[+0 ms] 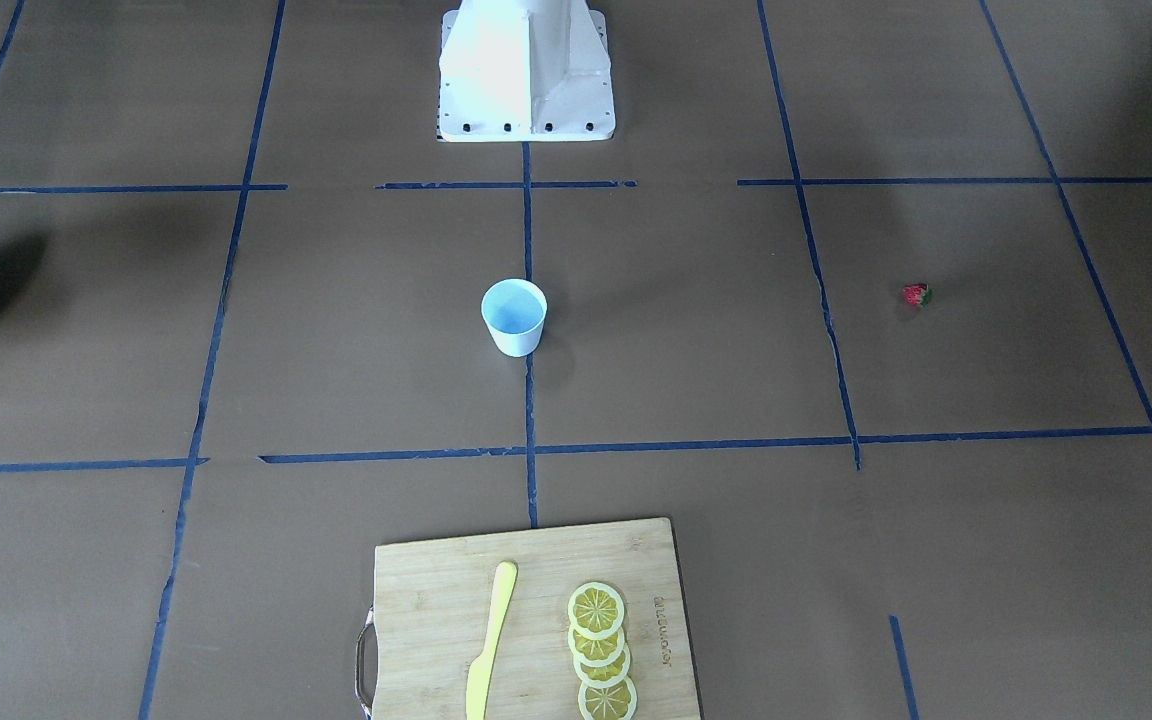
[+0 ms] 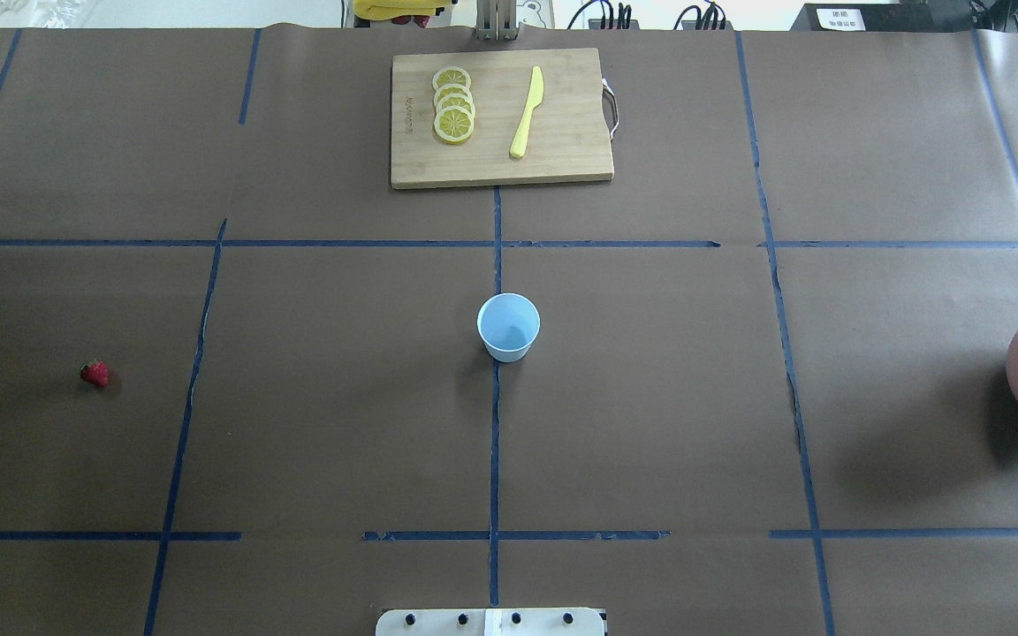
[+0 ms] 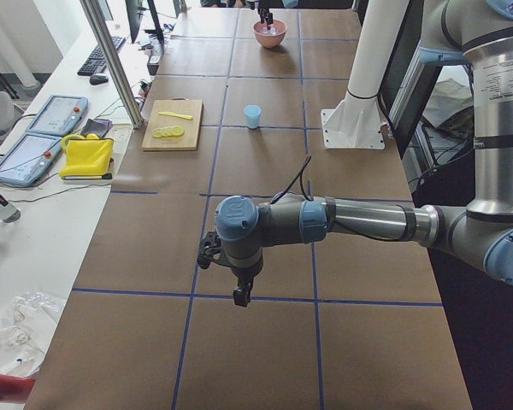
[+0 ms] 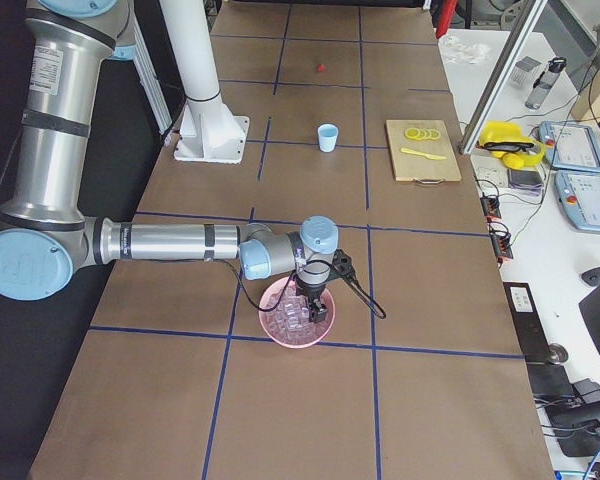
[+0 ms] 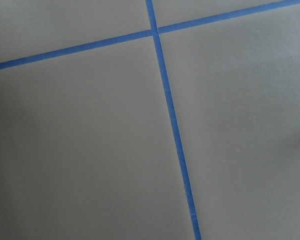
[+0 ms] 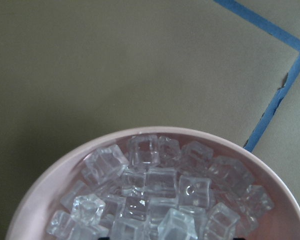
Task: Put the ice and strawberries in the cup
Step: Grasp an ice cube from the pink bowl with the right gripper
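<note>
Straight down from the right fingers to the ice: clear, glossy cubes, no long axis, heaped loose in a smooth pink bowl at the right end of the tabletop. Left fingers far off at the other end, nearer the small red strawberry. Cannot tell apart from together on either pair. Pale tapered cup upright at centre, looking empty

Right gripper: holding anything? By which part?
Cannot tell. The right gripper hangs right at the ice in the bowl, but no view shows whether it grips a cube.
</note>
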